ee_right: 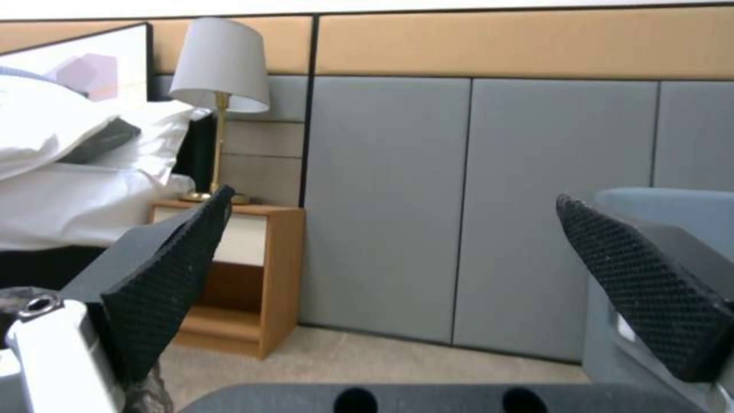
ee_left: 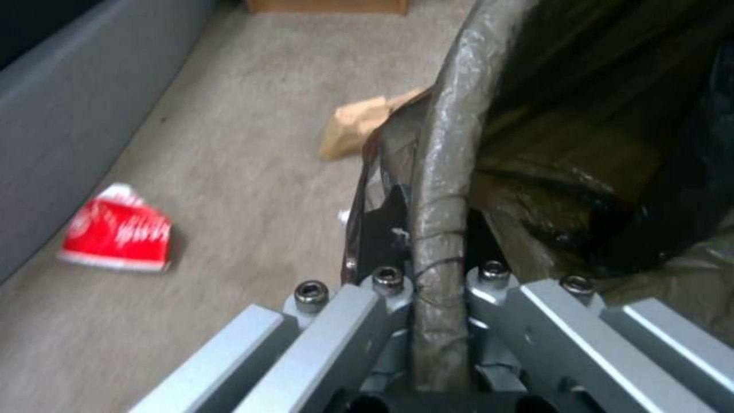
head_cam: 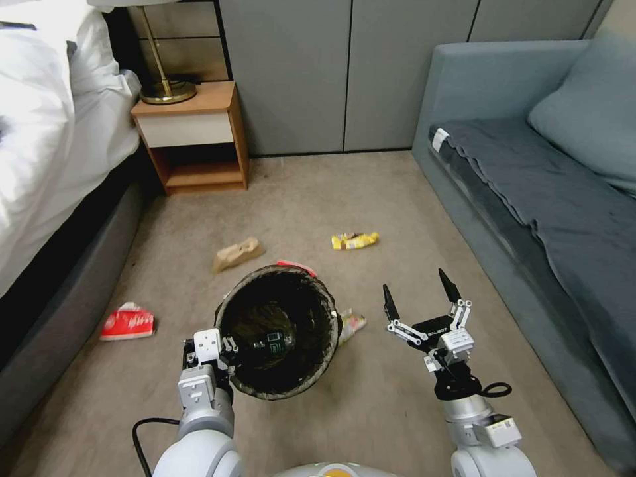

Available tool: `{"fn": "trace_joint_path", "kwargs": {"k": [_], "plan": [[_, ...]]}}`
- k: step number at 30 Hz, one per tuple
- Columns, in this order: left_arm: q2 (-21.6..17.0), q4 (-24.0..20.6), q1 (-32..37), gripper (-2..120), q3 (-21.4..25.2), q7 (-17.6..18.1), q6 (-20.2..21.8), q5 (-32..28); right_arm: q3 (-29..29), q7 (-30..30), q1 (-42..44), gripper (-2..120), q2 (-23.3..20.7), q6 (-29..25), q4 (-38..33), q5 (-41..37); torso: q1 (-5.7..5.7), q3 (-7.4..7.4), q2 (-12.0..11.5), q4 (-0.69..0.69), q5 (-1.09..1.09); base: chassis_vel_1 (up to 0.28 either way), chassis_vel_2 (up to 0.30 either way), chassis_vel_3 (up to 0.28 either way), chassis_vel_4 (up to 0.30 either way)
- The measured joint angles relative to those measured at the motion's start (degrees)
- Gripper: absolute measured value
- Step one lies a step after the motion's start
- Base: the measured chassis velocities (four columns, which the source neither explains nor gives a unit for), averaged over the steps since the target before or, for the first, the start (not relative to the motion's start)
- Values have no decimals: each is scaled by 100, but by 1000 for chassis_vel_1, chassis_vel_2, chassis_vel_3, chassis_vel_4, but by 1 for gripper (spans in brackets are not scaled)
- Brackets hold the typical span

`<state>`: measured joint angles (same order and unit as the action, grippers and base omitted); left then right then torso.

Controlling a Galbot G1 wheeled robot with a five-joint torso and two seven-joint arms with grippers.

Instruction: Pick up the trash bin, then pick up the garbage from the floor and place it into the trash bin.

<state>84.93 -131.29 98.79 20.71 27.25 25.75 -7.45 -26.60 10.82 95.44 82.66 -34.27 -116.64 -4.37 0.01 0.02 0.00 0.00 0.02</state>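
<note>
Trash bin point(head_cam: 278, 331): round bucket with a dark liner folded over its rim, being held above the carpet point(head_cam: 371, 192) in front of the robot, mouth tilted up toward the head camera. Something small with a green label is lying inside at the bottom.

Left gripper point(head_cam: 222, 354): clamping the near-left part of the bin's rim. In the left wrist view its two fingers are pinching the liner-covered rim point(ee_left: 440, 189) between them, one outside the wall, one inside.

Right gripper point(head_cam: 421, 301): hanging just to the right of the bin, higher than its rim, fingers spread wide and holding nothing. In the right wrist view the textured pads point(ee_right: 172, 287) are standing far apart, pointing toward the grey wall panels point(ee_right: 474, 201).

Garbage, placed relative to the bin:
- Tan paper bag point(head_cam: 237, 254): lying on the carpet just beyond the bin, to its left; also showing past the rim in the left wrist view point(ee_left: 359, 123).
- Yellow wrapper point(head_cam: 354, 240): lying beyond the bin, to its right.
- Red-and-white wrapper point(head_cam: 128, 323): lying well to the bin's left, near the bed base point(head_cam: 59, 265); in the left wrist view point(ee_left: 116, 229) it is sitting flat on the carpet.
- Small crumpled wrapper point(head_cam: 352, 324): showing right beside the bin's right wall.
- Red scrap point(head_cam: 296, 266): peeking out at the bin's far rim.

Surroundings: nightstand point(head_cam: 192, 136) with a brass lamp point(head_cam: 165, 86) far beyond the bin on the left; grey sofa point(head_cam: 530, 172) along the right.
</note>
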Motion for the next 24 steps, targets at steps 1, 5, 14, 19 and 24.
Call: {"fn": "trace_joint_path", "kwargs": {"k": [1,5,14,19,24], "plan": [[2,0,-2,0,1,1,-1,0,-2,24,-5,100,-1,-25,-2,-11,0,0,0,-1,-5,-213,213,143,-193],[15,0,-1,0,0,-1,-1,-1,-2,55,-5,100,-10,-72,-6,-44,0,-1,0,0,-4,-50,71,83,-44],[16,-36,-48,0,111,3,2,-68,32,16,-63,100,-79,-62,36,-70,-2,-2,0,-1,-2,39,-44,-45,35],[11,-58,-62,0,145,7,8,-92,127,-129,-180,100,-245,177,36,-109,-2,-2,0,0,-2,0,0,0,0],[25,-90,-113,0,203,14,34,-153,193,-206,-447,100,-460,487,118,-60,-2,-2,0,-1,-3,0,0,0,0]]}}
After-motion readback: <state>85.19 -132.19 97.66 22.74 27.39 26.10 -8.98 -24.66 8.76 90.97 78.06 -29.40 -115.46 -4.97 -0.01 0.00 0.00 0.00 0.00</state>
